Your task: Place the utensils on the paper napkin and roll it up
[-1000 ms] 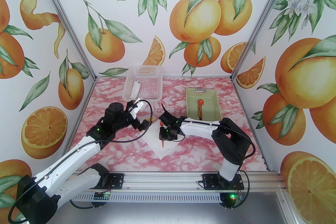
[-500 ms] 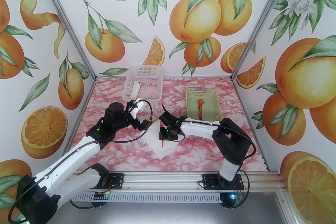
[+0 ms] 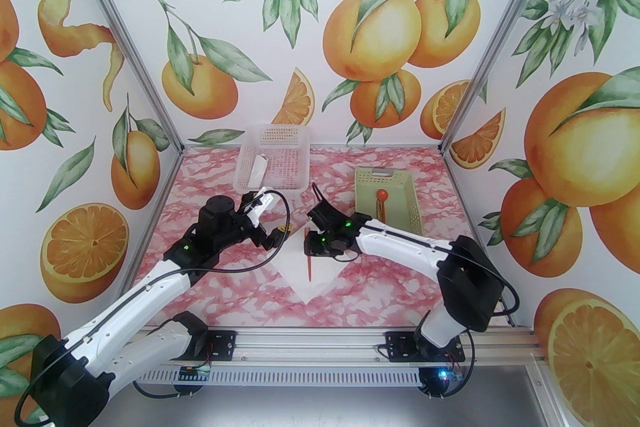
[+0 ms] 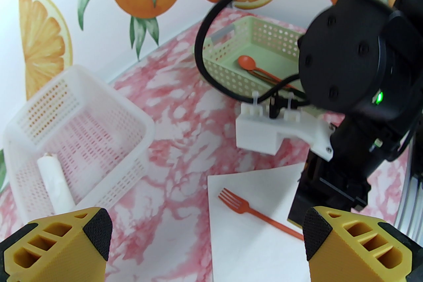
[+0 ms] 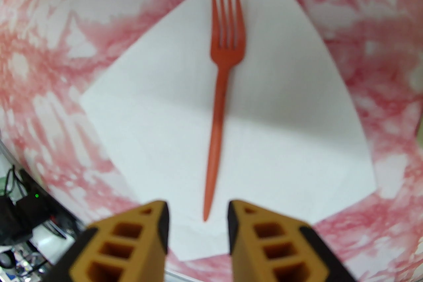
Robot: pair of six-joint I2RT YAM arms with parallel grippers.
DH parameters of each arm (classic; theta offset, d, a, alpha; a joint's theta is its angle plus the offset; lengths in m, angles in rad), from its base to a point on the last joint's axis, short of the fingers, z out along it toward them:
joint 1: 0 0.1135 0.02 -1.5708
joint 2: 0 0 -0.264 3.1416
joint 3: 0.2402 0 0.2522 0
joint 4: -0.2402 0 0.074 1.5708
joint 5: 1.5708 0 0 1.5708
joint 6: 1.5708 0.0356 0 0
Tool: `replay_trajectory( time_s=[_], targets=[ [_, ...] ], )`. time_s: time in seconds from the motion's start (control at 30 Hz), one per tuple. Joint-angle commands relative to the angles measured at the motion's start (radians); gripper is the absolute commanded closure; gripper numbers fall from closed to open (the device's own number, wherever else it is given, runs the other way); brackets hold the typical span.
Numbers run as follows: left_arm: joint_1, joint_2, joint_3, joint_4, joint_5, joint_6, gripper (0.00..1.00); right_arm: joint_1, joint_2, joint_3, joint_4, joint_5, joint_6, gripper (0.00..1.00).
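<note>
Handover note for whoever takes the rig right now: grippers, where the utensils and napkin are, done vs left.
Left gripper: open, empty, hovering by the napkin's far-left edge.
Right gripper: open, empty, above the fork's handle end.
Fork: lying flat on the napkin, which is spread flat on the table.
Spoon: in the green basket, with a dark piece beside it, probably the knife.
Done: fork placed.
Left: move spoon and knife onto the napkin, then roll it.
</note>
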Motion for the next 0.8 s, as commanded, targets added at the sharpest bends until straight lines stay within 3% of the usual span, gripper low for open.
replay_trajectory(
  time_s=[0.0, 0.3, 0.77],
  targets=[
    [-0.007, -0.03, 0.005, 0.045, 0.057, 0.008, 0.0, -0.033, -0.075, 0.037, -0.066, 0.049, -0.039, 0.62],
    [-0.007, -0.035, -0.001, 0.066, 0.14, 0.008, 0.0, -0.167, -0.239, 0.041, -0.133, 0.103, -0.121, 0.54],
    [-0.007, -0.023, 0.001, 0.066, 0.144, 0.011, 0.0, -0.442, -0.333, 0.079, -0.235, 0.175, -0.313, 0.36]
  ],
)
